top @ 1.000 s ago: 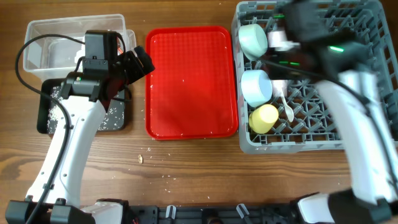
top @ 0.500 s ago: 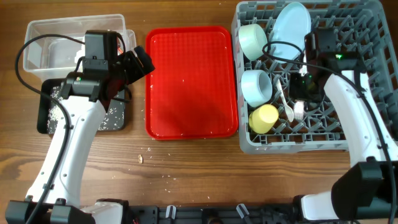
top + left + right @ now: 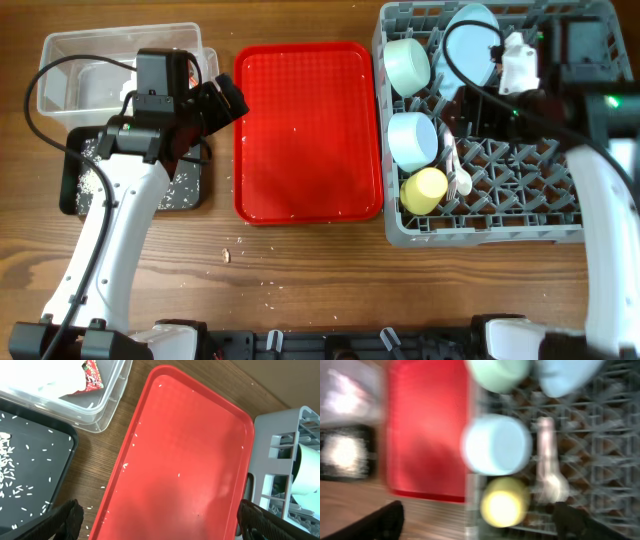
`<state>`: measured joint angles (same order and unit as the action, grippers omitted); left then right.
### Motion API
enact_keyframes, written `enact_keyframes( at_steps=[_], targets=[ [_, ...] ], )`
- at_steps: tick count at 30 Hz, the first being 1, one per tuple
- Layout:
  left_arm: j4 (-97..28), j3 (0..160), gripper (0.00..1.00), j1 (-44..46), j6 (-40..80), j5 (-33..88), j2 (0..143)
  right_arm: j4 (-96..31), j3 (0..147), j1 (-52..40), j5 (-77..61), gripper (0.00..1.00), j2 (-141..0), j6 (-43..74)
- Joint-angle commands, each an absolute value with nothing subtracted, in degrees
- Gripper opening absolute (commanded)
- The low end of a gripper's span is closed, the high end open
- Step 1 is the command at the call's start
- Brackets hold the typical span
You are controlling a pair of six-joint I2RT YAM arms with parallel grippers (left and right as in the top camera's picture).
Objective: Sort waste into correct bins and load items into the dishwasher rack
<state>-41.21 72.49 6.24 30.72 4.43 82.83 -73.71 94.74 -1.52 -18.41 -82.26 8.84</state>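
The grey dishwasher rack (image 3: 480, 228) on the right holds a pale blue plate (image 3: 468, 45), two pale blue bowls (image 3: 407, 62) (image 3: 412, 138), a yellow cup (image 3: 424, 190) and white cutlery (image 3: 457, 172). My right gripper (image 3: 485, 100) hovers open above the rack's left part, holding nothing. In the blurred right wrist view its fingers (image 3: 384, 521) straddle the cup (image 3: 503, 502), with a bowl (image 3: 496, 444) and the spoon (image 3: 549, 477) beyond. My left gripper (image 3: 225, 100) stands open over the red tray's left edge. The clear box (image 3: 102, 402) holds a napkin (image 3: 95, 85) and red wrapper (image 3: 93, 373). Crumbs lie in the black tray (image 3: 72, 195).
The flat red tray (image 3: 308, 130) lies between the bins and the rack, with a few specks on it. A few loose crumbs (image 3: 228, 255) lie on the wooden table in front of the red tray.
My right gripper has opened. The white cutlery now lies beside the cup. The left arm has not moved.
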Motion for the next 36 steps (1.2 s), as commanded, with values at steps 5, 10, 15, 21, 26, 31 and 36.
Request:
enact_keyframes(
  at_steps=[5, 10, 15, 21, 26, 31, 36],
  targets=[
    [-41.2, 72.9, 1.00, 5.9, 30.5, 4.9, 83.3, -77.6, 95.6, -1.9, -30.9, 1.00, -78.5, 44.6],
    [-41.2, 72.9, 1.00, 5.9, 30.5, 4.9, 83.3, -78.7, 95.5, -2.0, -25.2, 1.00, -78.5, 36.0],
    [-41.2, 72.9, 1.00, 5.9, 30.5, 4.9, 83.3, -65.3, 89.2, -4.4, 0.8, 1.00, -72.5, 29.2],
    [-41.2, 72.9, 1.00, 5.9, 30.5, 4.9, 83.3, -32.1, 59.5, -4.7, -4.3, 1.00, -52.5, 1.7],
    [-41.2, 72.9, 1.00, 5.9, 30.5, 4.9, 83.3, -7.0, 33.8, -4.7, -4.4, 1.00, -37.9, -2.4],
    [-41.2, 72.9, 1.00, 5.9, 30.5, 4.9, 83.3, -0.8, 18.5, -4.7, -4.3, 1.00, -25.4, 3.1],
    [-41.2, 72.9, 1.00, 5.9, 30.5, 4.9, 83.3, 4.6, 4.6, -4.8, -4.3, 1.00, -12.8, 9.3]
  ],
)
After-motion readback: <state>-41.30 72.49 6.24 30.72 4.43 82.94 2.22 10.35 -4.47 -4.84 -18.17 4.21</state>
